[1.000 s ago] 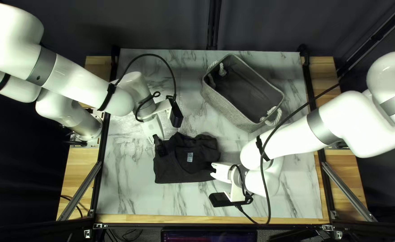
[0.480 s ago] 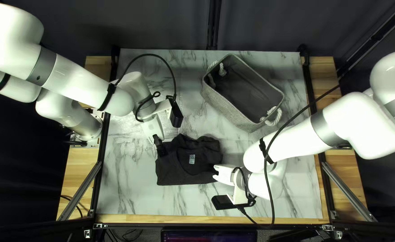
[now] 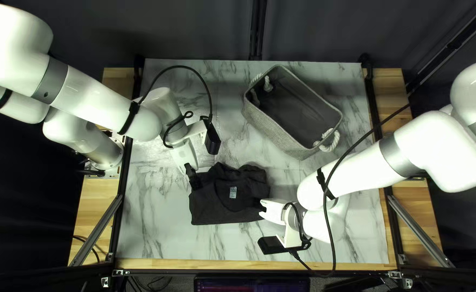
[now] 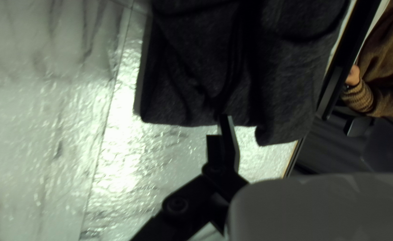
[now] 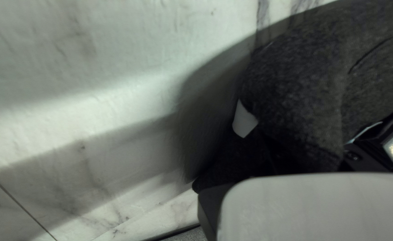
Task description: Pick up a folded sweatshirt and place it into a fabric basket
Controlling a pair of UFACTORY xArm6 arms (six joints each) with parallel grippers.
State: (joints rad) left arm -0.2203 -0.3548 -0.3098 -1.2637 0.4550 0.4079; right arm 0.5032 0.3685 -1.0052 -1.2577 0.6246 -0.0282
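Note:
The folded black sweatshirt (image 3: 228, 194) lies on the marble table, nearer the front than the grey fabric basket (image 3: 292, 111). My right gripper (image 3: 263, 206) is at the sweatshirt's right edge, shut on it. In the right wrist view the cloth (image 5: 310, 93) bulges over the gripper and hides the fingers; a white tag (image 5: 244, 122) shows. My left gripper (image 3: 192, 177) stands open at the sweatshirt's far left corner. In the left wrist view one black finger (image 4: 228, 132) touches the sweatshirt's (image 4: 216, 67) edge; the other finger is hidden.
The basket stands at the back right, slanted, with white rope handles (image 3: 329, 142) and nothing visible inside. Wooden table edges (image 3: 94, 194) and black frame rails run along both sides. A person's brown sleeve (image 4: 384, 67) shows beyond the table's edge in the left wrist view.
My right gripper has shifted a little to the right and toward the near edge, dragging the sweatshirt slightly right with it. The left arm has stayed nearly still.

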